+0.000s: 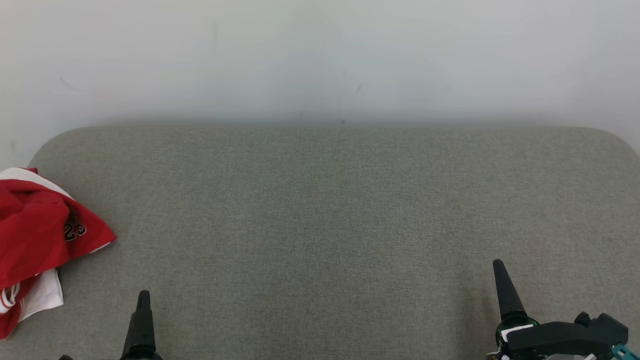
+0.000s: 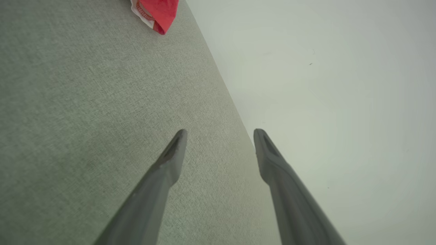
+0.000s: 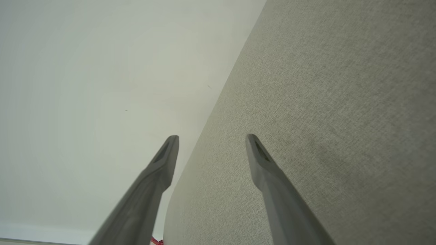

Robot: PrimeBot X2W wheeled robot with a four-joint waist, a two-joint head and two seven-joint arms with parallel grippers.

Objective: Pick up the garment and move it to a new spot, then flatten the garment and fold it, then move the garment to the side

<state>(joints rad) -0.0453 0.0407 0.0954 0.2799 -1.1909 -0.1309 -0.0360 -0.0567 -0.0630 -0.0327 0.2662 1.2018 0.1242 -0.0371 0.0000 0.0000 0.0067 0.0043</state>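
Our left gripper (image 2: 220,131) and right gripper (image 3: 212,136) both hang with fingers spread apart over the grey worktop (image 1: 320,225). Ahead of both, open cloth runs to the far edge at the white wall (image 1: 320,60). The red and white garment (image 1: 35,225) lies crumpled left of our left gripper, at the worktop's left edge. The head view shows its printed number, while the left wrist view catches one corner.
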